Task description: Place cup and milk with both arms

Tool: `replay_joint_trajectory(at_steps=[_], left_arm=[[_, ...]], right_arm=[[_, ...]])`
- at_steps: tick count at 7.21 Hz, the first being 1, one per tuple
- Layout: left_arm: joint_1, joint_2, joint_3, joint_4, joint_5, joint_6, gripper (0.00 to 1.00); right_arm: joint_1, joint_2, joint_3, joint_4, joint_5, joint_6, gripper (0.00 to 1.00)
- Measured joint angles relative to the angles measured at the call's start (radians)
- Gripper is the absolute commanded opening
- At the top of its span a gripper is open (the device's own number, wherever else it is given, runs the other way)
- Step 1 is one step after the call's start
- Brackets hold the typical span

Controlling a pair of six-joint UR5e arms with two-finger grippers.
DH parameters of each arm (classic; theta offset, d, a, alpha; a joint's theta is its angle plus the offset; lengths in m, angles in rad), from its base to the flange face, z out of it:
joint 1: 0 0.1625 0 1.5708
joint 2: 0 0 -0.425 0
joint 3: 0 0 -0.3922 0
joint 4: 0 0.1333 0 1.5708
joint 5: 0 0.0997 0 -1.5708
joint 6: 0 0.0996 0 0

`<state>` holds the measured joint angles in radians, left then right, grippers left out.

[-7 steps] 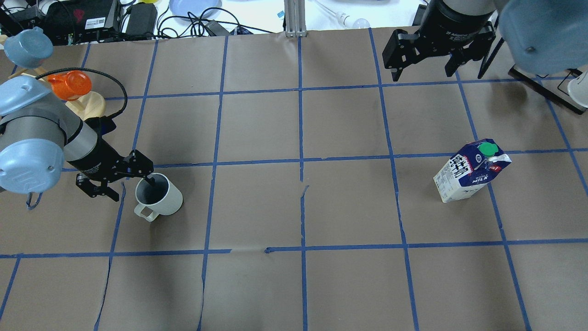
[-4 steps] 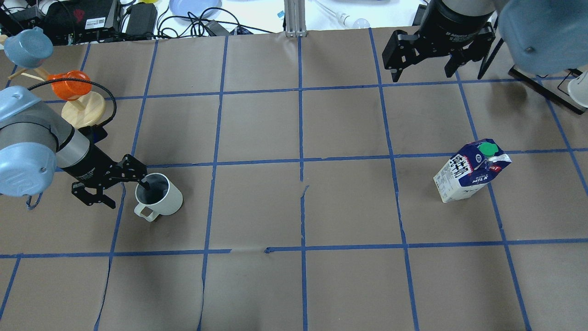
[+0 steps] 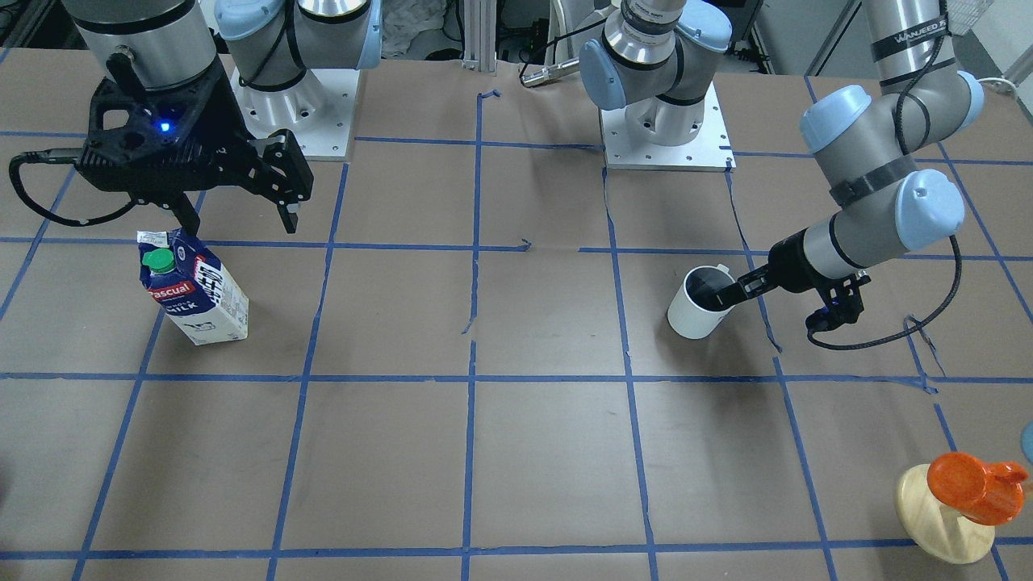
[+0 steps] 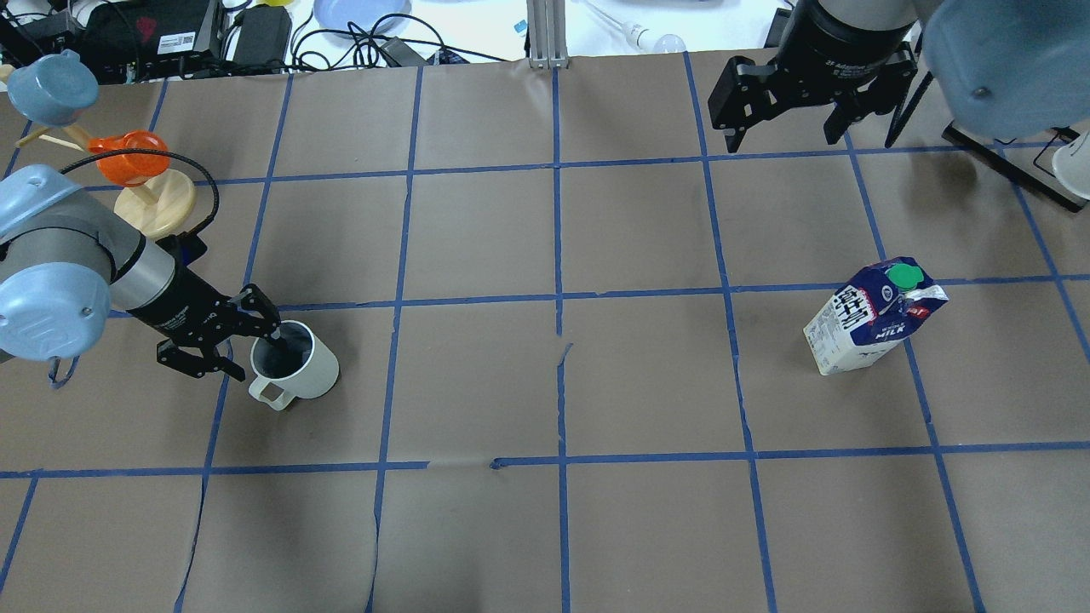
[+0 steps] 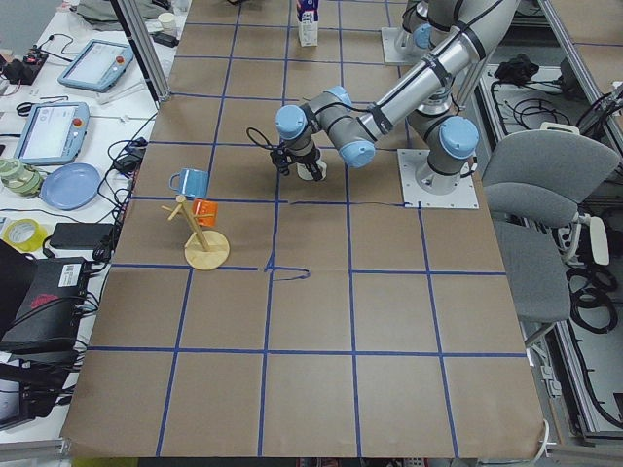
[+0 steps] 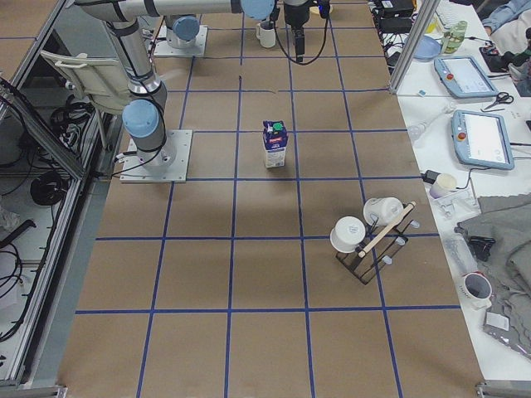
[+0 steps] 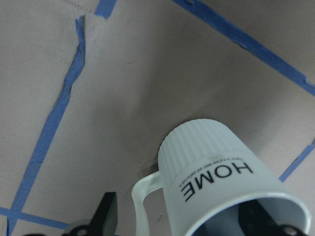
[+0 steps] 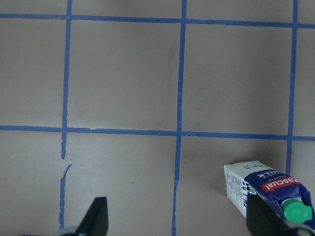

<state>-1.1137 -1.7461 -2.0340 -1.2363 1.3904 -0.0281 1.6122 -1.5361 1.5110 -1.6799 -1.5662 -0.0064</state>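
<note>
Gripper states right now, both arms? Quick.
Left gripper: open, one finger inside the cup, one outside; not clamped.
Right gripper: open, empty, not touching the milk.

Middle of the overhead frame: bare taped paper of the table (image 4: 477,247) spans the whole stretch from the cup (image 4: 306,375) at left to the milk (image 4: 873,317) at right.
Cup's left side: taken up by the left gripper (image 4: 258,358), one finger inside the rim, the other outside near the handle (not touching it in the wrist view).
Upper left: a wooden mug stand (image 4: 156,204) stands near the left arm.
Around the milk: open paper on every side.
Upper right: the right gripper (image 4: 788,128) hangs with jaws spread, well apart from the carton.
Right edge: a black rack (image 4: 1013,166).
</note>
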Motion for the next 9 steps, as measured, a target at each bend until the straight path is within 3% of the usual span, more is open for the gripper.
replay_joint_trajectory(at_steps=[4, 7, 9], left_arm=[[-0.045, 0.008, 0.076, -0.008, 0.011, -0.003, 0.00], [-0.291, -0.022, 0.297, -0.082, 0.105, 0.051, 0.00], [-0.409, -0.077, 0.382, -0.092, 0.125, 0.241, 0.00]], right_arm=[[0.000, 0.002, 0.000, -0.010, 0.000, -0.011, 1.00], [0.000, 0.002, 0.000, -0.008, -0.001, -0.015, 1.00], [0.000, 0.002, 0.000, -0.006, -0.006, -0.020, 1.00]])
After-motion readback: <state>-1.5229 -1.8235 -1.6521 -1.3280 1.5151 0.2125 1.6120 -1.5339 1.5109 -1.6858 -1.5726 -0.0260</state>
